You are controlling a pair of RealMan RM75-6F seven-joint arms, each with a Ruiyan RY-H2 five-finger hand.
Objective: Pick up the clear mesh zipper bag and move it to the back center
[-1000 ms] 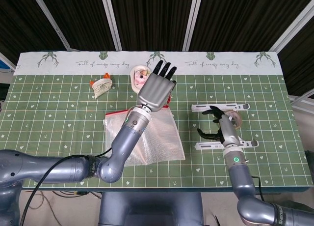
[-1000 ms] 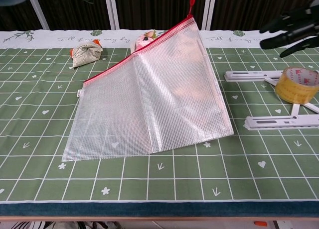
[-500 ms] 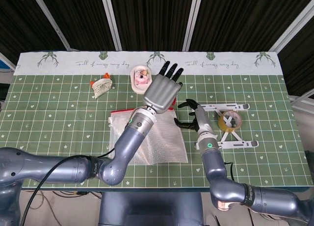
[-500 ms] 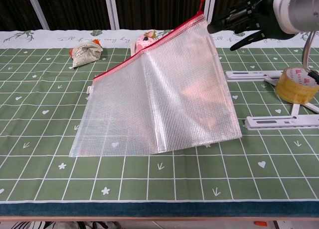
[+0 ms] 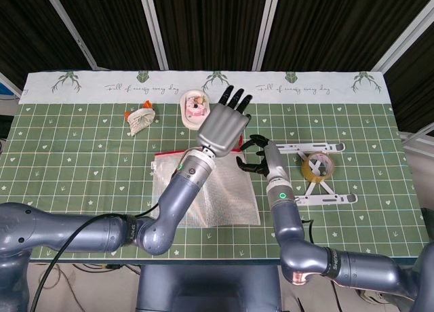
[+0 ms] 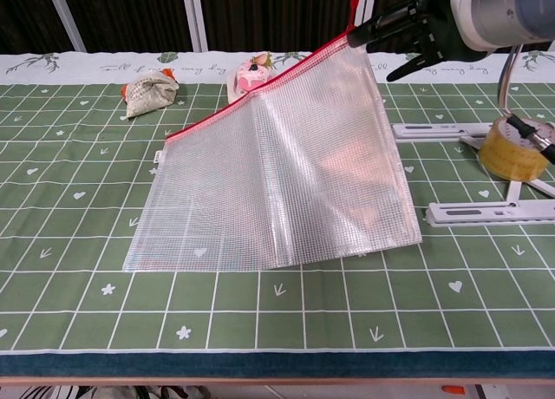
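The worktop (image 5: 81, 156), covered in a green gridded cloth, is being occupied near its middle by the clear mesh zipper bag (image 6: 277, 173). The bag is being held up by one red-zippered top corner, so its sheet is slanting down to a lower edge resting on the cloth. The left hand (image 5: 222, 125) is being held raised over that lifted corner with fingers extended; the grip itself is hidden from both views, so it cannot be told whether the bag is pinched. The right hand (image 5: 259, 158) is being kept just beside the bag's raised corner, fingers curled and apart, nothing visibly grasped. To the right, a white folding stand (image 6: 486, 169) is being shown with a roll of tape (image 6: 516, 147) on it. Toward the back, a small pink-topped dish (image 5: 193, 107) and a crumpled pouch (image 5: 139, 119) are lying.
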